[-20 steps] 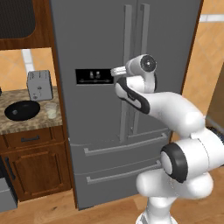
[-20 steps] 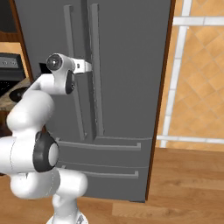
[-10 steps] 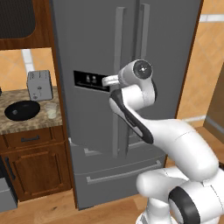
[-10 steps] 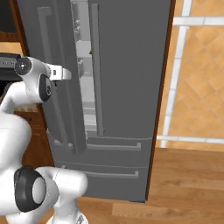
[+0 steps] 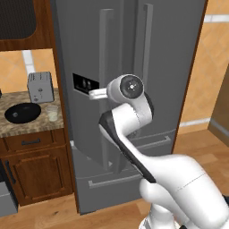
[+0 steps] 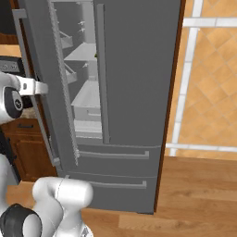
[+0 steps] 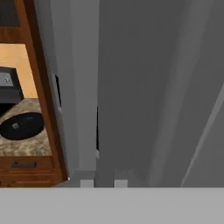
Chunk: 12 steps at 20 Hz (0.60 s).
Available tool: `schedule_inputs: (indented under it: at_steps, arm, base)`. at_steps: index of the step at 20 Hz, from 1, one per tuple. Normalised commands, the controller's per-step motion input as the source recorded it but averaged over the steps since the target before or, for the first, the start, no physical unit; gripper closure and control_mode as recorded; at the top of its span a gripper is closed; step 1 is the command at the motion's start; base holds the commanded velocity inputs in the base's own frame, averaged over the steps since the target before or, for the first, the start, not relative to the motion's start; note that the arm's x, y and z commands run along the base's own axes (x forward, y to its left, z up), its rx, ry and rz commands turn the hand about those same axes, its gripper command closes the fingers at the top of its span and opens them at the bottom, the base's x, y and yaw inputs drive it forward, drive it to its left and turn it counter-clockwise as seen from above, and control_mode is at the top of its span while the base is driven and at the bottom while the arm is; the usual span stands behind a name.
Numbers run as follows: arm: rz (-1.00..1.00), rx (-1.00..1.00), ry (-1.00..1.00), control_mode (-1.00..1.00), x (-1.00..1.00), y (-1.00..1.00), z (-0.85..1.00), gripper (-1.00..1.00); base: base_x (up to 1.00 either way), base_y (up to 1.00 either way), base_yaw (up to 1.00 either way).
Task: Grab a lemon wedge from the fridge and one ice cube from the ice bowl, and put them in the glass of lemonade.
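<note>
**Fridge door ajar, tool at its handle**

One grey steel fridge (image 6: 134,92), centre frame, left door swung partly out; pale shelves inside. Two long bar handles. One tool (image 5: 95,94), closed down, at the left door's handle (image 5: 105,85); whether it grips the bar I cannot tell. On the speckled stone surface (image 5: 13,127), left: one glossy black round bowl (image 5: 22,112), one small clear glass (image 5: 52,112), one boxy grey toaster (image 5: 40,86).

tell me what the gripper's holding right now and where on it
The gripper is at the fridge's left door handle, partway down the bar; whether it actually grips the bar I cannot tell.
</note>
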Motion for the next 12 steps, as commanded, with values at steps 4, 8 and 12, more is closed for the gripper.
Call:
schedule_inputs:
  at_steps: [4,8,12]
  arm:
    - [0.0,0.0,-0.03,-1.0,-0.83,0.0,0.32,-1.0]
    - [0.01,0.0,-0.12,-1.0,-0.81,-0.02,0.45,-1.0]
    - [0.0,0.14,-0.18,-1.0,-0.74,-0.38,0.65,-1.0]
  base:
    - [0.0,0.0,0.0]
    - [0.0,0.0,0.0]
    - [0.0,0.0,0.0]
